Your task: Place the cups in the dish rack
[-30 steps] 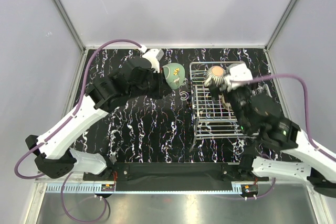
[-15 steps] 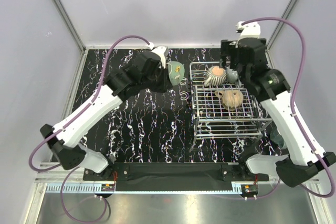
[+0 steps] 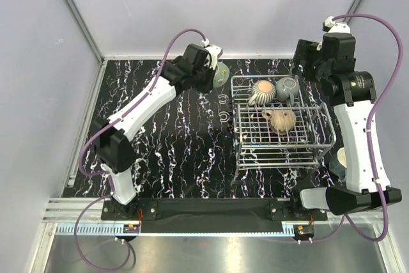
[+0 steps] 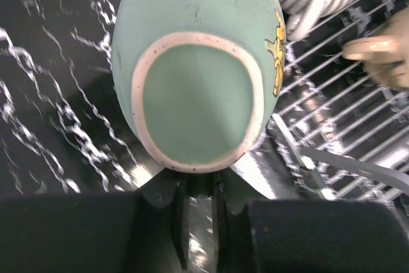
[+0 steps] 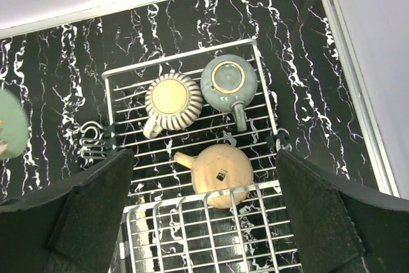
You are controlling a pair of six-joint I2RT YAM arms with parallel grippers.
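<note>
Lowered, teal-green cup sits in left pincer.

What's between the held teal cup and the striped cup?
Only side wires of the dish rack and a sliver of mat, in the top view.

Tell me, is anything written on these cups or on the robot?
No text can be read anywhere.
Green cup: yellow mark on its side, too blurred to tell if lettering.
Tan cup: small dark mark on its base, too small to read.
</note>
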